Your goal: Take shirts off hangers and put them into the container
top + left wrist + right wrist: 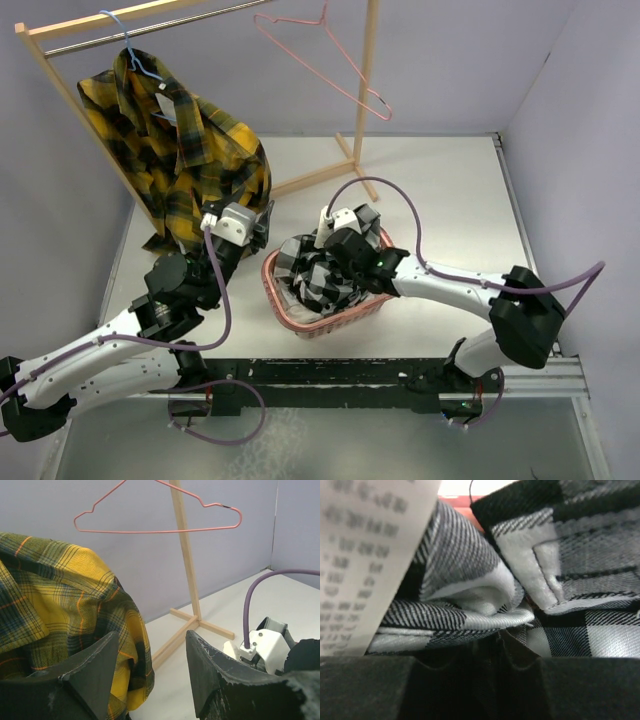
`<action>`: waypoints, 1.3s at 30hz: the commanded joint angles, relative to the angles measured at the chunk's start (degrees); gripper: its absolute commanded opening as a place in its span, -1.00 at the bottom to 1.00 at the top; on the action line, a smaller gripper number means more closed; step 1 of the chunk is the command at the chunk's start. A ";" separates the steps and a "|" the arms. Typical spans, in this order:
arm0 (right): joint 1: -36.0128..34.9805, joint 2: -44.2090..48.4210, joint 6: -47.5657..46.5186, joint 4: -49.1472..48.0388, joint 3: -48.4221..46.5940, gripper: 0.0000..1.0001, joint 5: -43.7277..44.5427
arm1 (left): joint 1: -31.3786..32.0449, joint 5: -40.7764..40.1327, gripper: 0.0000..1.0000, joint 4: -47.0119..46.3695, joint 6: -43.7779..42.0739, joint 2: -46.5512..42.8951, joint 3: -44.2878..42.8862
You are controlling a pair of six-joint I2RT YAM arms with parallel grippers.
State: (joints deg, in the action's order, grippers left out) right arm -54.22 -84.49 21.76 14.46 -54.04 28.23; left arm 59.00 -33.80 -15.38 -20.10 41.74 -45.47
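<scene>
Right fingers (507, 655) are buried in the black-and-white shirt (315, 275), which sits bunched in the pink basket (330, 322) on the table (450, 190). They are nearly together with a fold at their tips, probably tucking it down, but can't tell if cloth is actually pinched. Left fingers (262, 222) are spread with nothing between them and aimed at the yellow plaid shirt (190, 150), likely staged for it; it hangs rumpled, collar on the blue hanger (125, 35), and the pink hanger (335, 55) is bare on the rack (365, 80).

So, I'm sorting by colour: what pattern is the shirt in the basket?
Black and white checks; the shirt shows best in the top view.
</scene>
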 commanded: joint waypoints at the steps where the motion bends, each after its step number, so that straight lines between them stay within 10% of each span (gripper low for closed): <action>1: -0.19 -3.07 4.81 -2.47 4.38 -0.52 -7.28 | 0.21 -0.35 0.20 -2.11 0.43 -0.47 -0.40; 12: -0.19 0.33 4.87 -0.40 4.37 -0.48 -9.28 | 0.23 -0.52 0.20 -2.18 0.28 -0.09 -0.41; 18: -0.28 7.51 1.58 8.16 -2.89 -0.14 -10.75 | 0.12 -2.37 0.26 -2.93 -0.94 -2.96 -0.39; 30: -0.28 14.61 -8.97 17.69 -28.49 0.02 -12.62 | -0.65 -9.24 0.32 5.01 3.85 -12.15 -1.02; 39: -0.21 -3.72 -18.78 18.46 -61.69 0.00 -24.18 | -5.14 -19.05 0.18 17.33 14.88 -28.97 2.04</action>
State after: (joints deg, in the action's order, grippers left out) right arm -54.28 -80.07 9.32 31.79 -103.35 10.85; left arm 56.12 -47.35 -3.99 -12.19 17.45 -44.64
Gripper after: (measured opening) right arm 0.502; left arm 0.609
